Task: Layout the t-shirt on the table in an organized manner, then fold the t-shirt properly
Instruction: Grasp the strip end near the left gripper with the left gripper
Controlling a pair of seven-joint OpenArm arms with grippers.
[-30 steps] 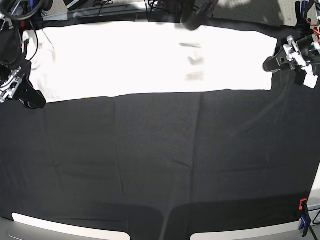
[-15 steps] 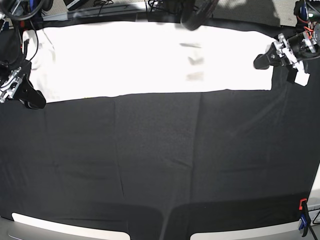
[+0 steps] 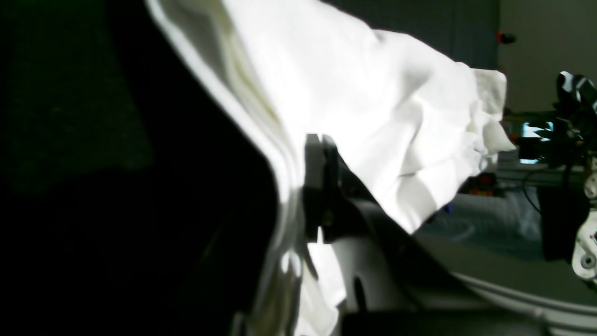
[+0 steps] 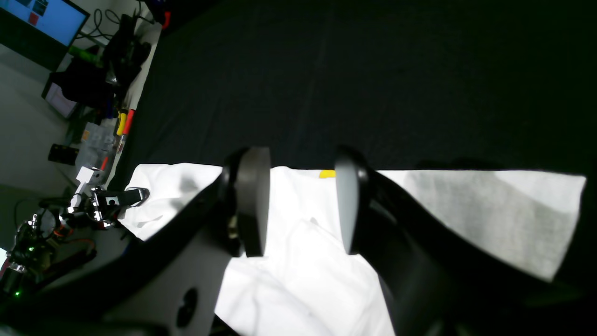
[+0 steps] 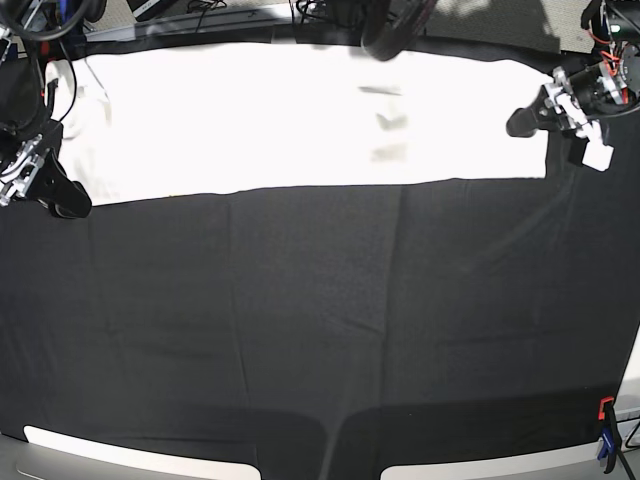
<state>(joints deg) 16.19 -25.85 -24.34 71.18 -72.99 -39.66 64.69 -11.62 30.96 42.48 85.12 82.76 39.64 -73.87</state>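
White t-shirt [image 5: 300, 115] between pincers, left pincer [image 5: 522, 121] seemingly pinching its edge

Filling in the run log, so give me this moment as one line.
phase: layout | t-shirt: spread along far table edge | left gripper: on shirt edge, grip unclear | right gripper: open above shirt

A: The t-shirt [image 5: 300, 115] is blown out to plain white from the base camera; no print or label can be read, only a few grey smudges.

B: Its far edge sits under a dark blurred shape at the top of that view.

A: From the left wrist, the left pincer [image 3: 322, 186] is half buried under cloth, so how its jaws stand cannot be told.

B: The left half of that picture is black, with no detail.

A: The table [image 5: 320, 330] runs off the base view's sides.
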